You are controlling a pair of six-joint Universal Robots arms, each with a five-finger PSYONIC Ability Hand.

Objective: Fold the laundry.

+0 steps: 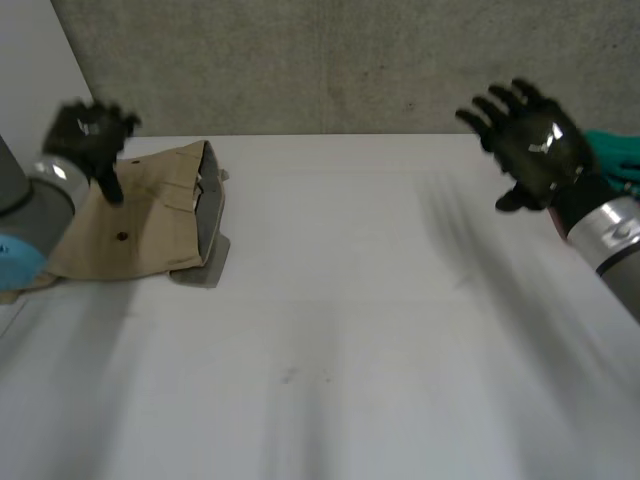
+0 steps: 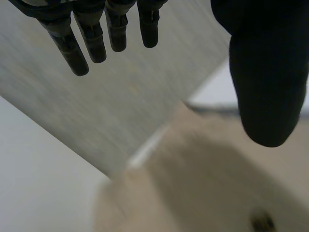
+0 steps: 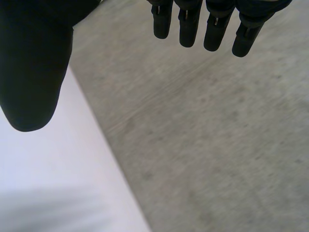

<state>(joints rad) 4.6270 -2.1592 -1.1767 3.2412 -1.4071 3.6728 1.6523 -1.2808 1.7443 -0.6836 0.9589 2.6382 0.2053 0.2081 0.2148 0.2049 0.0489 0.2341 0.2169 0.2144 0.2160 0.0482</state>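
Laundry: one tan garment (image 1: 140,225), folded, flat on white table (image 1: 380,330), right under left hand (image 1: 88,128). One strip of grey lining (image 1: 207,215) along the garment edge facing the right hand (image 1: 535,150). One dark button (image 1: 122,237) on the cloth, below the left palm, seen again in left wrist view (image 2: 262,222).

Two hands, both empty. Left: hovers over the garment's far part, fingers (image 2: 96,43) straight, thumb (image 2: 268,87) held wide of them, clamped on nothing; thumb tip touching cloth or not, cannot tell. Right: up above the table, well apart from the garment, fingers (image 3: 193,29) straight and spread, thumb (image 3: 34,72) apart, nothing in the palm.

One teal item (image 1: 615,155) just behind the right hand, kind unclear. Grey wall (image 1: 330,60) beyond both sets of fingertips.
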